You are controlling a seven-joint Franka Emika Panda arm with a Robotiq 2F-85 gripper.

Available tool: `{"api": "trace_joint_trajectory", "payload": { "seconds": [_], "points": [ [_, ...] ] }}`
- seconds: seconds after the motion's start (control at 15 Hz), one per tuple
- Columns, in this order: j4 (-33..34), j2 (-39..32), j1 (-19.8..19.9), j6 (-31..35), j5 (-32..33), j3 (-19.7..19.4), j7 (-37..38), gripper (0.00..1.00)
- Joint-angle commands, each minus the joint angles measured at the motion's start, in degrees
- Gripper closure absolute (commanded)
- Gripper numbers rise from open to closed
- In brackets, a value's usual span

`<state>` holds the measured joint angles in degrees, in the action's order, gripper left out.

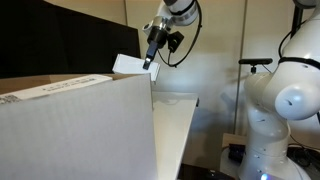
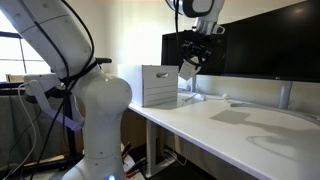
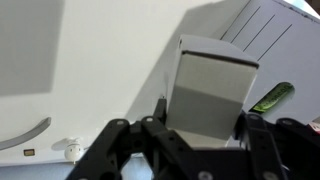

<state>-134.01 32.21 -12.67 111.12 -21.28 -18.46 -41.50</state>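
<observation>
We are holding a small white box (image 3: 210,85) in the air above the white desk (image 2: 250,130), our gripper (image 3: 203,118) partly closed and clamping its sides. A large carton (image 1: 80,130) is standing nearby, and we can see only a little of its contents.

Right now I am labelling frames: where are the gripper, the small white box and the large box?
gripper (image 1: 149,62), in an exterior view, between its fingertips.
small white box (image 3: 212,85), wrist view, its facing side.
large box (image 1: 80,130), in an exterior view, near wall.
</observation>
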Motion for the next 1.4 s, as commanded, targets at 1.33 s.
{"api": "trace_joint_trajectory", "payload": {
  "seconds": [1.33],
  "points": [
    [-3.6,-14.0,15.3,-4.7,-14.3,-0.9,-8.2,0.67]
  ]
}}
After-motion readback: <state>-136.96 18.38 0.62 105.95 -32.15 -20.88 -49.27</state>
